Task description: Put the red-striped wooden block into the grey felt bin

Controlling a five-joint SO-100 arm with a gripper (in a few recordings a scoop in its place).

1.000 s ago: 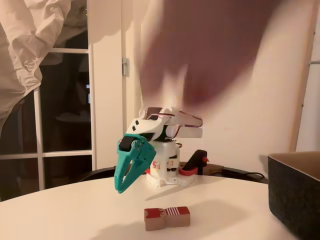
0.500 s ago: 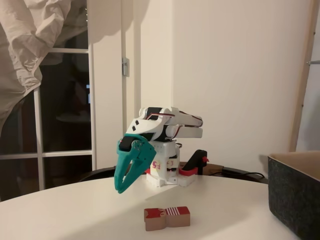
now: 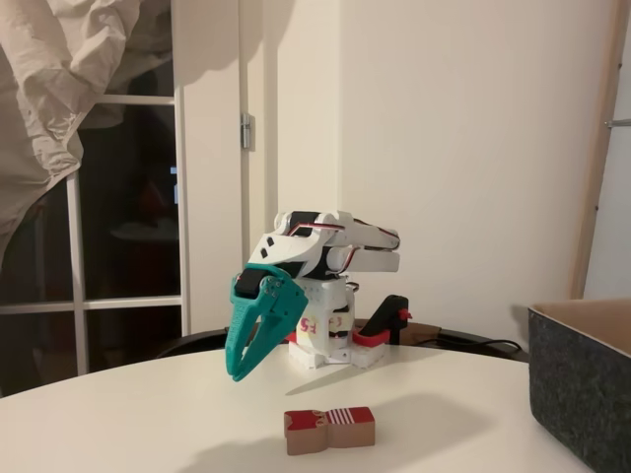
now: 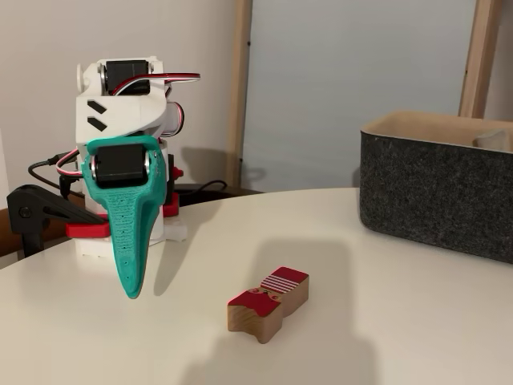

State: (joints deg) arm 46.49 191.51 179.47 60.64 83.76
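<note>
The red-striped wooden block (image 3: 329, 430) (image 4: 268, 302) lies flat on the white table, alone and untouched. My teal gripper (image 3: 235, 372) (image 4: 132, 290) hangs folded in front of the arm's white base, tips pointing down, above the table. It sits left of and behind the block in both fixed views. Its jaws are pressed together with nothing between them. The grey felt bin (image 3: 584, 384) (image 4: 437, 192) stands on the table to the right, its pale inside showing at the rim.
The white round table (image 3: 148, 424) (image 4: 385, 321) carries the arm's base, fixed by a black and red clamp (image 3: 386, 323) (image 4: 48, 216). A wall and a wooden post (image 4: 238, 88) stand behind. A dark window with a pale curtain (image 3: 59, 89) lies at left.
A blurred hand that covered the upper part of the view a second ago is gone. The arm, the block and the bin have not moved.
</note>
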